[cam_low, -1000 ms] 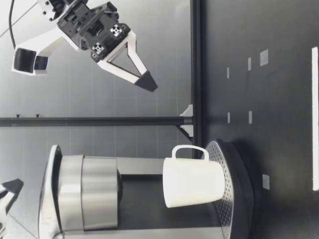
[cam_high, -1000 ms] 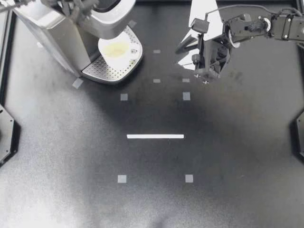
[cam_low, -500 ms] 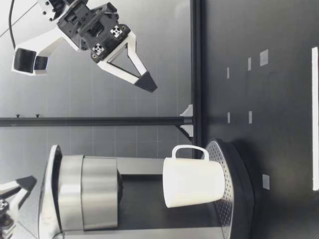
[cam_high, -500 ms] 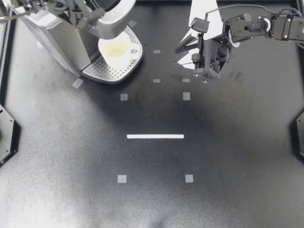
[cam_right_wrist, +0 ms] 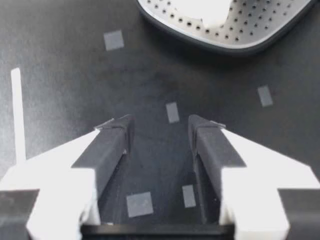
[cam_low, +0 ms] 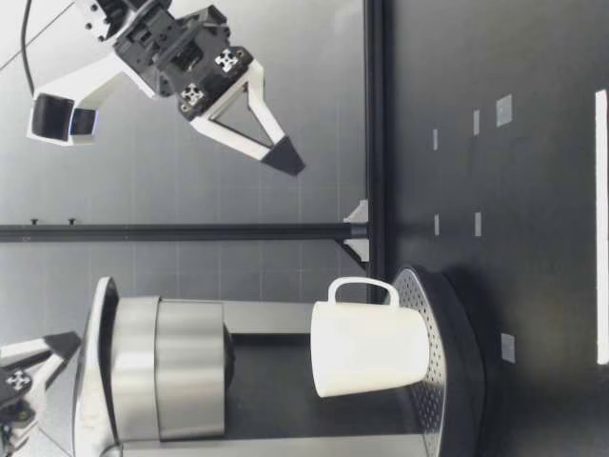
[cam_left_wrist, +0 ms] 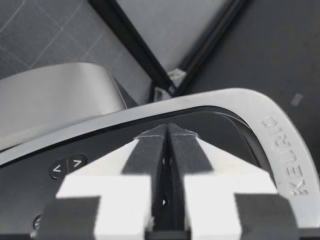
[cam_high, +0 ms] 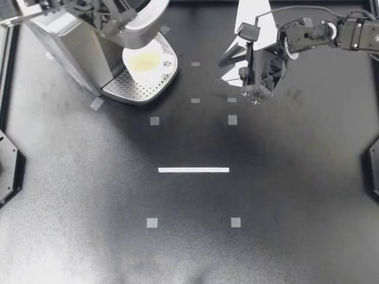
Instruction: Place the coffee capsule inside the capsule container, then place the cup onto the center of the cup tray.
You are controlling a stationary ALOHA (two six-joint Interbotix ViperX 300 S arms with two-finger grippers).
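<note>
A white cup [cam_high: 145, 61] stands upright on the perforated cup tray [cam_high: 127, 89] under the brew head of a silver coffee machine [cam_high: 71, 41]. No capsule shows in any view. My left gripper [cam_high: 109, 15] is over the machine's top; in the left wrist view it [cam_left_wrist: 167, 131] is shut, fingertips pressed together just above the dark lid [cam_left_wrist: 100, 155]. My right gripper [cam_high: 228, 65] hovers open and empty to the right of the tray, high above the table [cam_low: 284, 157]. In the right wrist view its fingers [cam_right_wrist: 112, 145] frame bare table, with the tray [cam_right_wrist: 260, 22] ahead.
Small grey tape squares [cam_high: 232, 119] and a white tape line [cam_high: 193, 170] mark the black table. A black rail [cam_low: 190, 231] runs along the far side behind the machine. The cup's handle [cam_low: 362, 284] points toward my right gripper's side.
My left gripper has come down a little over the machine's top and now sits above the lid. My right gripper has barely shifted. The cup has not moved.
</note>
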